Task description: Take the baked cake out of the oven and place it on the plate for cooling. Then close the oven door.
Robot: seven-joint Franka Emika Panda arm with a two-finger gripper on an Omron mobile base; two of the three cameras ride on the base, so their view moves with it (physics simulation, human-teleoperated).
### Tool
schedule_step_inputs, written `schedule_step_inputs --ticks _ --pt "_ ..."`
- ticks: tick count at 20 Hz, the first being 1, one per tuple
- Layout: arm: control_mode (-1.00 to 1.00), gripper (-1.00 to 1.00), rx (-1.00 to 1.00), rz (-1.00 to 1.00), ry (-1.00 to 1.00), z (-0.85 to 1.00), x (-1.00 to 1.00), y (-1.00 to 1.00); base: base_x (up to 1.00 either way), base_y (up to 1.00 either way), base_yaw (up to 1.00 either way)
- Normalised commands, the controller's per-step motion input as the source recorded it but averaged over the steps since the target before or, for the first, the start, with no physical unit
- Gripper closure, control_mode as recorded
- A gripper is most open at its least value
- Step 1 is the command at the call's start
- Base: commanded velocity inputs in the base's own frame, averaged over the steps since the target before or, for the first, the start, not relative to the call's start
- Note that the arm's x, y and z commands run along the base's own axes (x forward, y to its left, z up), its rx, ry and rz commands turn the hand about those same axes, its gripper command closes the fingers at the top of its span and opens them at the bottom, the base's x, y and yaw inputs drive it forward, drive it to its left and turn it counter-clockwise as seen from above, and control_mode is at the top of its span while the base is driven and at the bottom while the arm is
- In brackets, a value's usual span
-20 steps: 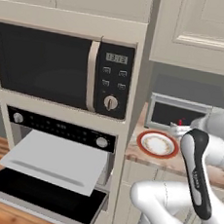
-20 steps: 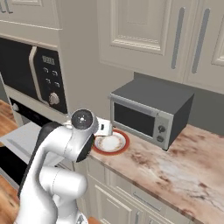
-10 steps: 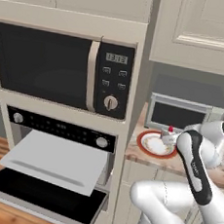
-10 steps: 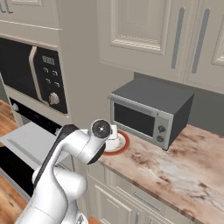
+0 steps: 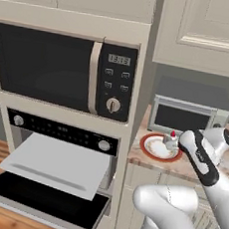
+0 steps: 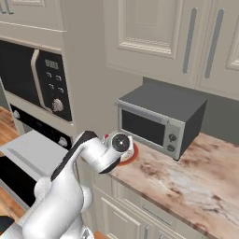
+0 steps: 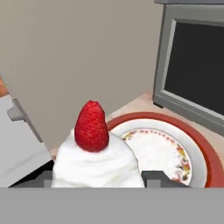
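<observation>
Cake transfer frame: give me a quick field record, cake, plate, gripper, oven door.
cake: small round white one with red topping, between the fingers, over the plate's near rim
plate: red-rimmed, on the counter in front of the toaster oven
gripper: closed on the cake; release not seen
oven door: dropped open, tray pulled out

Base views flank arm from behind, sharing plate [image 5: 158, 147] beside oven [image 5: 56, 165]; hand view close over plate.

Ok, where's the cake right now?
The baked cake sits between the gripper fingers, over the plate's near edge, on the counter beside the small toaster oven.
</observation>
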Motion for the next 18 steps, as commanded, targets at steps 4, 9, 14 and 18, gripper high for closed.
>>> schedule_step_inputs --ticks 4,9,14,18 --pt "-1.0 1.0 0.0 0.06 0.0 -0.49 0.39 -0.07 0.0 0.0 0.0" --pt "-1.0 1.0 0.0 0.07 0.0 -0.46 0.27 -0.05 0.0 0.0 0.0" --pt "-1.0 1.0 0.0 0.05 0.0 -0.29 0.23 -0.01 0.0 0.0 0.0" --pt "-1.0 1.0 0.0 0.03 0.0 -0.09 0.32 -0.01 0.0 0.0 0.0"
